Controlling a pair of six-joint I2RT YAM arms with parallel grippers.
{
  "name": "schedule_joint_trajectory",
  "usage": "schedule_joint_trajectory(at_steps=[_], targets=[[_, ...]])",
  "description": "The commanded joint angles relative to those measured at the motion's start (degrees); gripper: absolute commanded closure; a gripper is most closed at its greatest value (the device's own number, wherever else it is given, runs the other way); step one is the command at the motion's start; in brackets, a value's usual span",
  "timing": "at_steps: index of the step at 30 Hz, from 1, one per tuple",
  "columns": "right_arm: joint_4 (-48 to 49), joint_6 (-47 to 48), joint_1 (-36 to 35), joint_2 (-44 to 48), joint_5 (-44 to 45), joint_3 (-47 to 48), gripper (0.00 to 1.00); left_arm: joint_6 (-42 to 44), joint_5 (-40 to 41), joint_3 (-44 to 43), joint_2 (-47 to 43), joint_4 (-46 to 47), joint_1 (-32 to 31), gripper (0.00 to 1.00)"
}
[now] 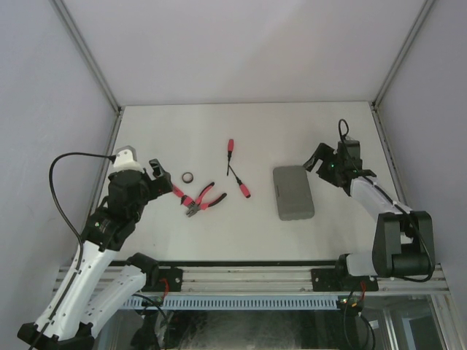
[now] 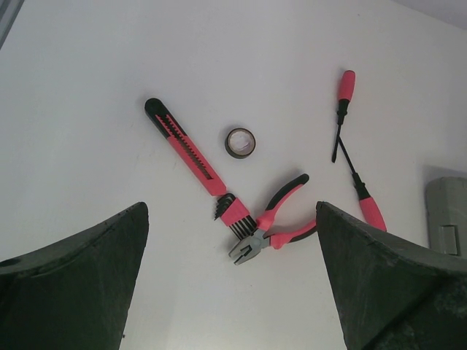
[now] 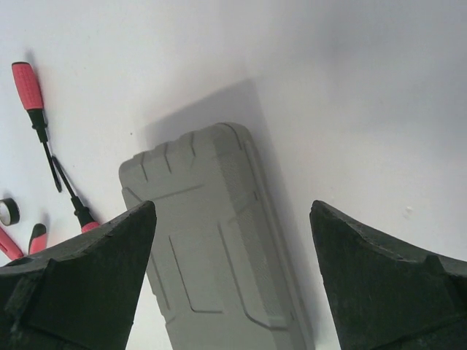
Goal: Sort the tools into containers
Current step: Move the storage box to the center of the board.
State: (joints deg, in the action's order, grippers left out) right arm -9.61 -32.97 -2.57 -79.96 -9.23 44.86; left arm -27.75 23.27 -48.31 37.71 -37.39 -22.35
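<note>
The tools lie on the white table. Red-and-black pliers sit by a set of hex keys and a red utility knife. A small dark ring lies just behind them. Two screwdrivers lie further right. The containers look like one grey ribbed slab. My left gripper hangs open over the knife's left end, holding nothing. My right gripper stands open above the slab's far right corner, empty.
Pale walls with metal corner posts close in the table on the left, back and right. A metal rail carrying both arm bases runs along the near edge. A black cable loops beside the left arm.
</note>
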Motion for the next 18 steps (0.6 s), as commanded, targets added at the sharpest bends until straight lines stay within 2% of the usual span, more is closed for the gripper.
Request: schedule_joint_trajectory(at_steps=[1,11,18], targets=[[-0.5,4.61,2.42,4.09,-5.1,-2.98,0.14,1.25,-1.56,1.39,-0.21,2.34,0.48,0.0],[1.29,7.77,3.18,1.84,-14.72,-5.4,0.17,1.65,-3.58,1.46,1.03,2.4,0.47,0.01],[3.14,7.79,2.3,-1.93,-16.12,-5.36,0.19,-0.99,-6.82,2.15,1.67,3.21,0.51,0.01]])
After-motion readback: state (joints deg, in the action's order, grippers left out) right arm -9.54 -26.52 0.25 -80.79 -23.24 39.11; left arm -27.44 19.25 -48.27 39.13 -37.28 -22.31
